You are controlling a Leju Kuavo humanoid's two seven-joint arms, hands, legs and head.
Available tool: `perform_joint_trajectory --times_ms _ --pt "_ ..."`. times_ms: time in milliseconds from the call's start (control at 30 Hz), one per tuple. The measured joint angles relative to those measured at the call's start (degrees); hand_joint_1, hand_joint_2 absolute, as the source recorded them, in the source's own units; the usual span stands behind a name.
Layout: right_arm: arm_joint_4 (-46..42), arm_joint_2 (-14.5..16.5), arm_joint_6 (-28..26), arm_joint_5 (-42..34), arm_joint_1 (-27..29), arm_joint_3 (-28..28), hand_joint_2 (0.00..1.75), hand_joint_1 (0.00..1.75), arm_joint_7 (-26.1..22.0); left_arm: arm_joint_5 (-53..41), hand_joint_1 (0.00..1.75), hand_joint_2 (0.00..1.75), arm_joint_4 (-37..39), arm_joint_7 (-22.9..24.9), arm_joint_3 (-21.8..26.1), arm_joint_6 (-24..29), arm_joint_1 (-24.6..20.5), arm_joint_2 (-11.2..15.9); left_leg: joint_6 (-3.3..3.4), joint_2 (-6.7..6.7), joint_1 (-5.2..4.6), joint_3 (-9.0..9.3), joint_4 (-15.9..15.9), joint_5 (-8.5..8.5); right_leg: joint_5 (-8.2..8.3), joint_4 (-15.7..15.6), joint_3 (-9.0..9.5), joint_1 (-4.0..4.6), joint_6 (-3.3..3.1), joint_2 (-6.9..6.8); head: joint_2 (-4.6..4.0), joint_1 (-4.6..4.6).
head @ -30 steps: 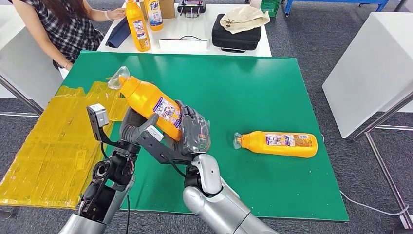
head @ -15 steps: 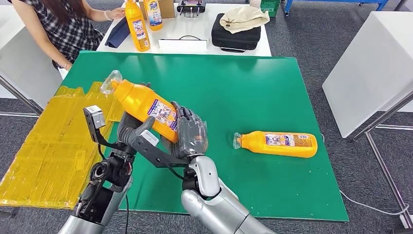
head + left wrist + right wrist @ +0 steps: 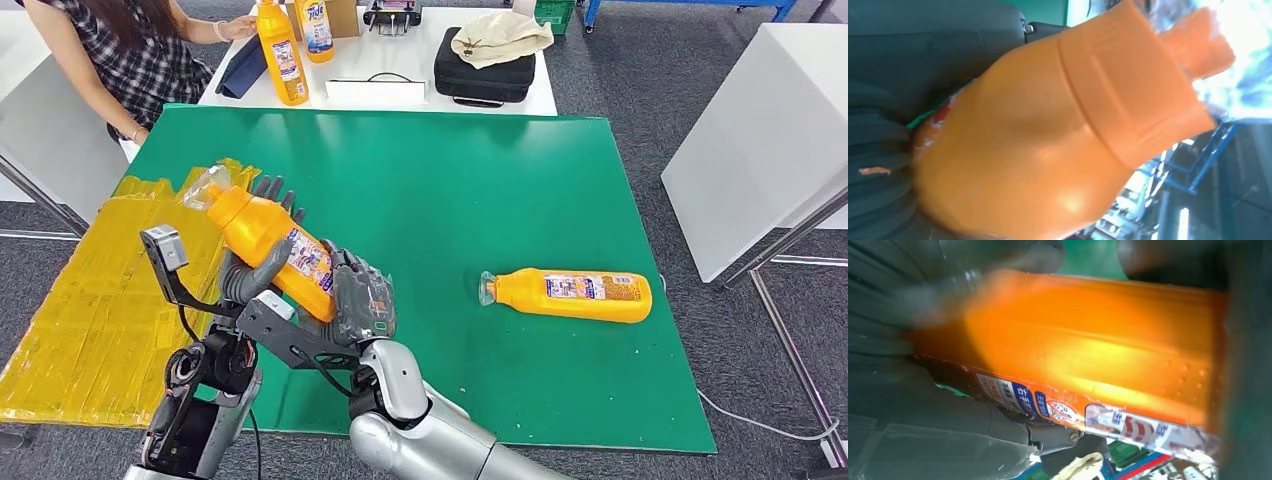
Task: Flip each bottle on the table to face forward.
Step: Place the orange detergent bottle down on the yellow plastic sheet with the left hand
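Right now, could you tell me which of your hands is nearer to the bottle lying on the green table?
Right. The right hand holds the raised bottle on the lying bottle's side; the left hand grips beyond it.

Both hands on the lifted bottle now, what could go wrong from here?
1. The held bottle is tilted in mid-air between the left hand and right hand; a regrip might let its smooth body slip.
2. It hangs over the green table's left part, so a drop could land on the yellow sheets.
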Motion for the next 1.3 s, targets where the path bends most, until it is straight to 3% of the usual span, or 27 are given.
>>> perform_joint_trajectory --times_ms 600,633,700,733,767,833,967,1100,1300 --pt "2.1 -0.1 0.5 -1.2 -3.5 3.3 1.75 1.75 0.4 -0.1 1.75 1.75 -2.2 0.5 2.7 -0.2 0.2 -2.6 0.00 0.00 0.00 0.01 0.0 0.00 0.00 0.0 -0.02 0.01 0.00 0.02 0.00 0.00" --pt "2.1 -0.1 0.5 -1.0 -3.5 3.3 1.75 1.42 0.4 -0.2 1.75 1.75 -2.3 0.6 2.8 -0.2 0.2 -2.6 0.00 0.00 0.00 0.01 0.0 0.00 0.00 0.0 -0.02 0.01 0.00 0.02 -0.01 0.00" --pt "2.2 -0.1 0.5 -0.6 -3.6 3.2 1.75 0.55 0.4 -0.5 1.75 1.75 -2.4 0.6 2.9 -0.2 0.2 -2.7 0.00 0.00 0.00 0.01 0.0 0.00 0.00 0.0 -0.02 0.01 0.00 0.02 -0.01 0.00" --pt "2.2 -0.1 0.3 0.0 -3.6 3.1 1.31 0.11 0.4 -0.8 1.75 1.75 -2.4 0.6 3.0 -0.1 0.2 -2.8 0.00 0.00 0.00 0.01 0.0 0.00 0.00 0.0 -0.02 0.00 0.00 0.02 -0.01 0.00" --pt "2.3 -0.1 0.0 0.7 -3.6 3.0 0.87 0.00 0.3 -1.1 1.75 1.75 -2.5 0.6 3.0 -0.1 0.2 -2.9 0.00 0.00 0.00 0.01 0.0 0.00 0.00 0.0 -0.01 0.00 0.00 0.01 -0.01 -0.01" --pt "2.5 -0.1 -1.0 3.1 -3.2 2.3 0.00 0.00 -0.6 -2.2 1.75 1.75 -2.6 0.5 3.1 0.0 0.1 -3.0 0.00 0.00 0.00 0.01 0.0 0.00 0.00 0.0 -0.01 0.00 0.00 0.01 -0.01 0.01" --pt "2.2 -0.1 -2.3 12.5 -1.0 -3.4 0.00 0.00 -4.6 -5.7 1.75 1.75 -3.0 -1.6 3.4 1.5 0.0 -3.0 0.00 -0.03 0.00 0.00 0.0 0.00 0.00 0.0 0.01 0.00 0.00 0.00 0.00 0.00" --pt "-4.4 -0.5 -1.1 24.1 4.8 -14.5 0.00 0.00 -9.6 -15.8 1.75 1.75 -3.9 -6.5 4.8 8.2 0.3 -2.6 0.00 -0.07 0.01 -0.02 0.0 0.00 0.00 0.0 0.01 0.01 0.00 -0.02 -0.01 -0.01" --pt "-17.3 -2.0 1.2 28.3 12.0 -27.2 0.00 0.00 -12.7 -27.2 1.75 1.75 -6.3 -8.9 7.2 16.3 0.9 -1.7 0.00 -0.09 0.00 -0.05 0.0 -0.01 0.00 0.0 0.00 0.00 0.00 -0.04 0.00 0.01"
